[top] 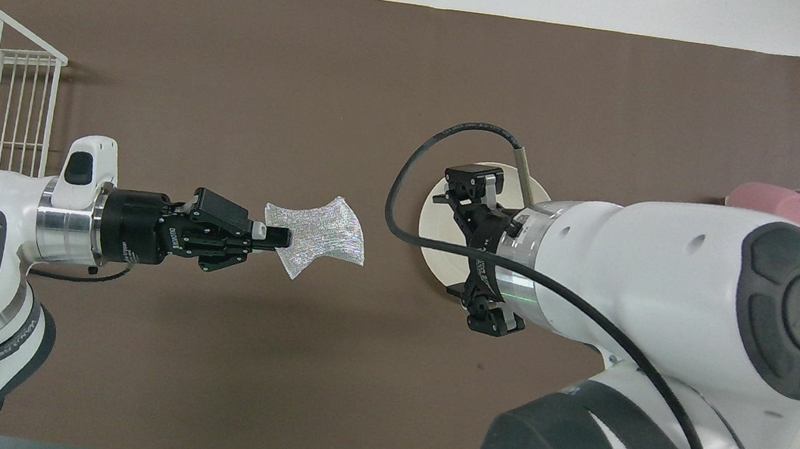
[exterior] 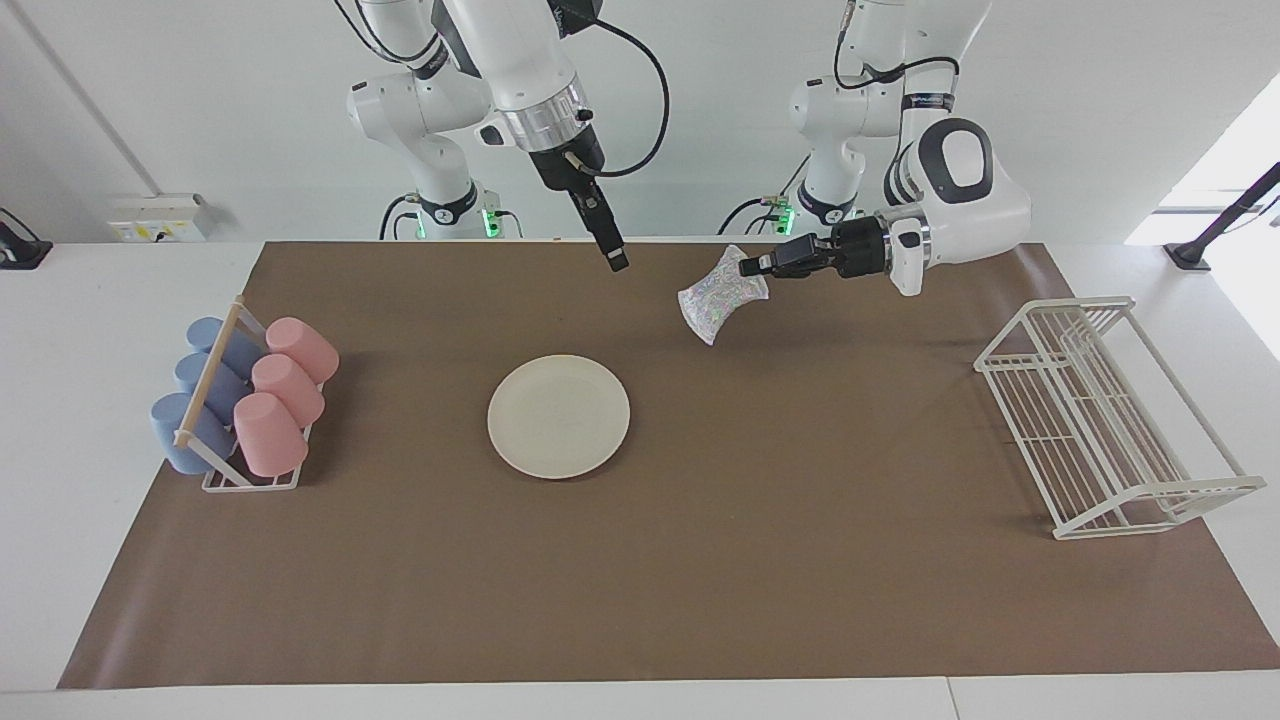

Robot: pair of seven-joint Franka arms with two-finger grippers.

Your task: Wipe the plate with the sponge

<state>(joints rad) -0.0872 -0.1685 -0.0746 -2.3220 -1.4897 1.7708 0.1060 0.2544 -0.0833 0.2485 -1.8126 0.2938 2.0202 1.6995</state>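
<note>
The plate [exterior: 558, 416] lies on the mat [exterior: 700, 580], a little left of centre in the facing view. At mid-left stands the cup rack [exterior: 245, 405]; at the right edge, the wire rack [exterior: 1105, 420]. In the upper middle the sponge [exterior: 722, 293] hangs off the mat in the left gripper [exterior: 750, 267] — above and right of the plate. The right gripper [exterior: 617, 262] hangs just left of it, over the mat's top edge.

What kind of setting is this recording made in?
Most likely a robotics lab staging a dishwashing scene: two arms at a white table under a brown mat, with a plate, a rack of pink and blue cups and a white wire rack.
</note>
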